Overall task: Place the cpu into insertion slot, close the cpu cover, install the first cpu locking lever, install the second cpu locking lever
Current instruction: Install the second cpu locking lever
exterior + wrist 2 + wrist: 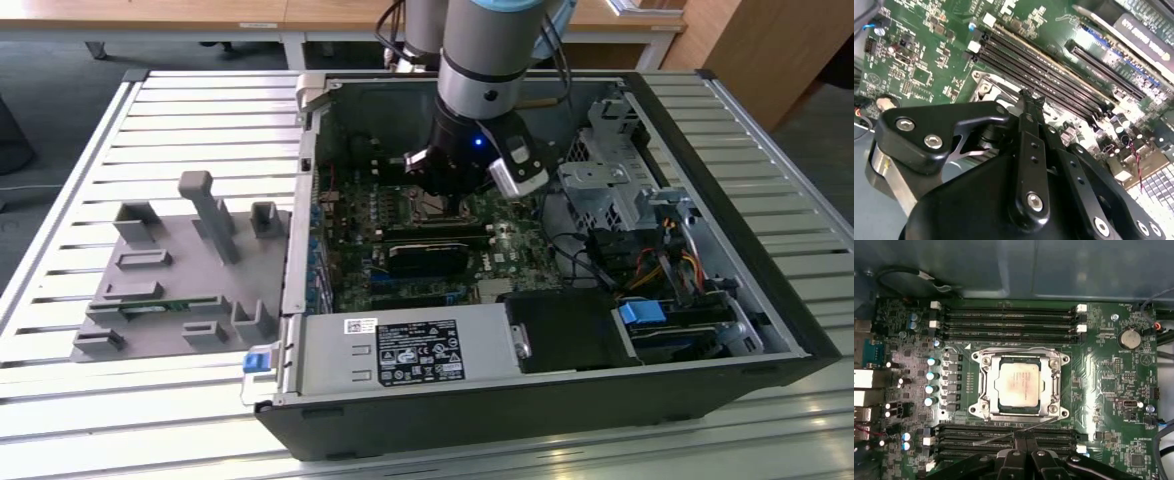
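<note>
1. Jaws pressed together, pinching nothing: the gripper [1026, 440] hangs low over the green motherboard [1104, 385] inside the open computer case [747, 330], its black fingers [1030, 150] meeting at their tips in the second wrist view.
2. Just ahead of the jaws in the first wrist view sits the cpu [1019, 385], its pale metal face flat in the insertion slot [999, 402].
3. Around the chip lies the cpu cover [1056, 380], a silvery frame with its window over the chip (it looks to be down flat).
4. A thin wire locking lever [1019, 431] slants between the socket and the jaws, close to their tips; I can't tell whether they touch it.
5. Black memory slots [1009, 322] run beyond the socket, and another bank lies right under the jaws.
6. In the exterior view the arm [487, 60] reaches down into the case, which stands on a slatted table [147, 400]; a grey parts fixture [174, 270] rests well off to the side.
</note>
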Action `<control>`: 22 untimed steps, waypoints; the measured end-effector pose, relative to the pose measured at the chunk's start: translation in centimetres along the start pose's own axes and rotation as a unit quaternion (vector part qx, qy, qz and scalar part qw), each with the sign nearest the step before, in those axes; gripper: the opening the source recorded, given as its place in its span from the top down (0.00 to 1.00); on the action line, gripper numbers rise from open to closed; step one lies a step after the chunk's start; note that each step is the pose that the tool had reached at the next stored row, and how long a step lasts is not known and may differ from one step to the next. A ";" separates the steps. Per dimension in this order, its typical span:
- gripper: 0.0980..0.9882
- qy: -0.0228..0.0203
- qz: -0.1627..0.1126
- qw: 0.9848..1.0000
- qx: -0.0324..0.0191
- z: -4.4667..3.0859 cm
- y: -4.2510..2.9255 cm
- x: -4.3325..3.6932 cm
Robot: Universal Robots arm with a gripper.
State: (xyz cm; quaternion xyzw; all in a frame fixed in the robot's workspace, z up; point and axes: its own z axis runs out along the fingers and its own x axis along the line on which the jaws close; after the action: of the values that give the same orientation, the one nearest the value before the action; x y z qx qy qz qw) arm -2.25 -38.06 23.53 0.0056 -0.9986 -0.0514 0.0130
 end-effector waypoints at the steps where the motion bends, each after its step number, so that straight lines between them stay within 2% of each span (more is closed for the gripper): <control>1: 0.99 0.000 0.000 1.000 -0.004 -0.01 -0.12 0.00; 2: 0.99 0.000 0.000 1.000 -0.008 -0.02 -0.24 0.05; 4: 0.99 0.000 0.000 1.000 -0.012 -0.02 -0.38 0.25; 13: 0.99 0.000 0.000 1.000 -0.012 0.24 -0.56 1.43; 22: 0.99 0.000 0.000 1.000 -0.013 1.59 -0.71 1.65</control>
State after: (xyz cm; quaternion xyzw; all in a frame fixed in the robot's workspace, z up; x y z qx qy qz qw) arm -3.93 -38.62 21.92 0.0058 -0.9978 -0.0647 0.0130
